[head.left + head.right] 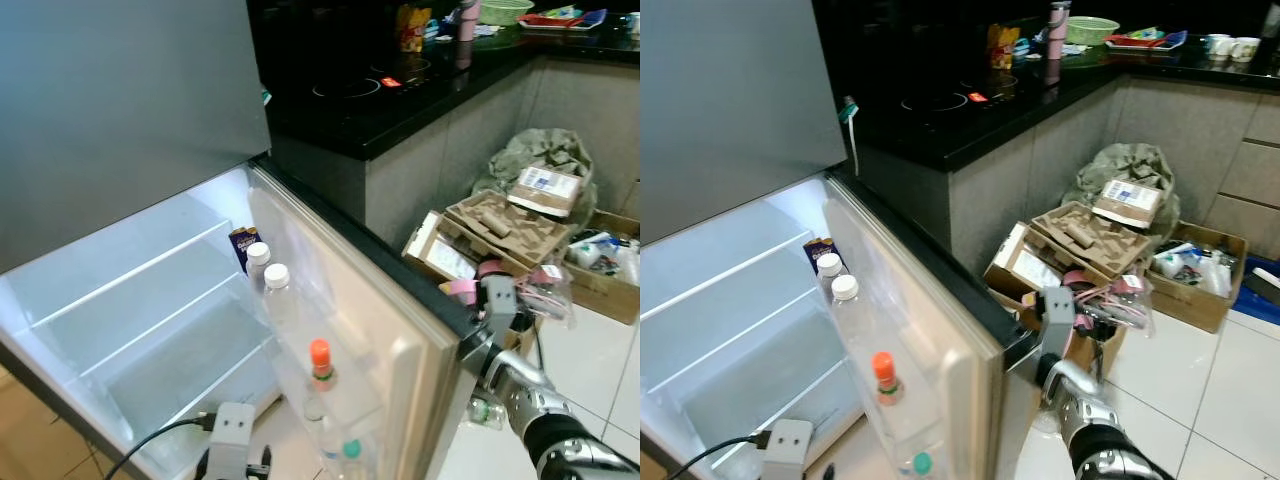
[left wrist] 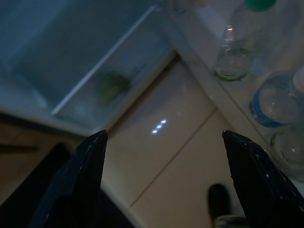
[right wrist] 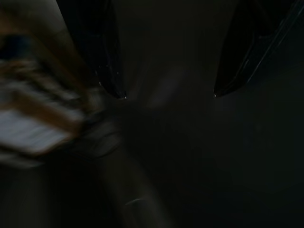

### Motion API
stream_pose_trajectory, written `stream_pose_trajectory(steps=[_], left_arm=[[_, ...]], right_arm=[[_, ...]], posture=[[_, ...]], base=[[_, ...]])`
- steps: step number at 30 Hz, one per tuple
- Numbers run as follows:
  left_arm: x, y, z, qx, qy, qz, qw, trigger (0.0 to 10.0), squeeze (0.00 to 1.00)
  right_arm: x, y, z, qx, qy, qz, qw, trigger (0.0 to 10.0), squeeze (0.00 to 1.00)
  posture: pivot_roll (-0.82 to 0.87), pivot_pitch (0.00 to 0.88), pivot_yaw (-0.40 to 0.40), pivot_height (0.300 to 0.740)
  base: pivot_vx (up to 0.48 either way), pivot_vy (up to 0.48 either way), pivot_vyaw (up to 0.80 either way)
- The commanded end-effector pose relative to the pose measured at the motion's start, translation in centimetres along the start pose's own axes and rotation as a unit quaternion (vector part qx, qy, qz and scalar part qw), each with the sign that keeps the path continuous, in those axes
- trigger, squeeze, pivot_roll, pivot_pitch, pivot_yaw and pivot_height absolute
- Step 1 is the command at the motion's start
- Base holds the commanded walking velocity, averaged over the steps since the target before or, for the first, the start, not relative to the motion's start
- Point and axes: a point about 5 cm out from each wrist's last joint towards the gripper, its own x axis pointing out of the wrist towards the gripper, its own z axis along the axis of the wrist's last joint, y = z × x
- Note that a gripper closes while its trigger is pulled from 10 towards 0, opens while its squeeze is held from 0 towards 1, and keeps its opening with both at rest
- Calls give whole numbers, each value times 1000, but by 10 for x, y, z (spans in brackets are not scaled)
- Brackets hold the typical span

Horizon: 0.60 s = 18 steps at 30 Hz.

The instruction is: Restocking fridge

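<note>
Fridge door (image 1: 400, 330) stands swung wide, and I read that as the reason my right arm is parked at its outer edge: the right gripper (image 3: 166, 95) sits just beyond the door's end, fingers spread wide with nothing between them, probably pushing the door from outside, towards closed. Inside, the glass shelves (image 1: 150, 290) look bare and lit, so the restocking is mostly ahead. The door rack already holds stock: two white-capped water bottles (image 1: 272, 285) upright beside a small dark carton (image 1: 243, 246), an orange-capped bottle (image 1: 320, 365) lower down, a green-capped one (image 2: 242, 40) below that. My left gripper (image 2: 164, 142) hangs low over the tiled floor near the fridge's base, fingers wide apart, empty. Behind, a pile of cardboard packaging (image 1: 505, 225) leans against the kitchen counter (image 1: 400, 95).
</note>
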Motion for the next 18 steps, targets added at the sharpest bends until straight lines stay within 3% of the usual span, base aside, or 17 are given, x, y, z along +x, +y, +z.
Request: stream_pose_trajectory(steps=[1, 2, 3, 5, 9, 13, 14, 18], left_arm=[[-4, 16, -12, 14, 25, 36, 999, 10000, 0], [-7, 29, -16, 15, 30, 89, 995, 10000, 0], [-7, 29, -16, 15, 30, 89, 995, 10000, 0], [-11, 44, -21, 4, 36, 150, 988, 10000, 0], [-17, 58, -27, -12, 45, 210, 977, 10000, 0], [-32, 83, -46, -43, 76, 303, 949, 10000, 0], [-32, 83, -46, -43, 76, 303, 949, 10000, 0], [-46, 98, -64, -67, 102, 364, 923, 10000, 0]], right_arm=[[-3, 6, -9, 15, 20, 58, 998, 10000, 0], [-8, 12, -22, 38, 49, 121, 991, 10000, 0], [-8, 12, -22, 38, 49, 121, 991, 10000, 0], [-11, 14, -28, 56, 60, 142, 986, 10000, 0], [-14, 15, -29, 69, 60, 152, 984, 10000, 0], [-14, 24, -28, 91, 51, 195, 975, 10000, 0], [-14, 24, -28, 91, 51, 195, 975, 10000, 0], [-17, 23, -34, 86, 57, 182, 978, 10000, 0]], posture=[[57, 119, 54, 692], [56, 120, 55, 692], [56, 120, 55, 692], [55, 122, 57, 692], [53, 124, 58, 692], [48, 124, 62, 692], [48, 124, 62, 692], [49, 117, 60, 692]], base=[[0, 0, 0], [0, 0, 0], [0, 0, 0], [0, 0, 0], [0, 0, 0], [0, 0, 0], [0, 0, 0], [0, 0, 0]])
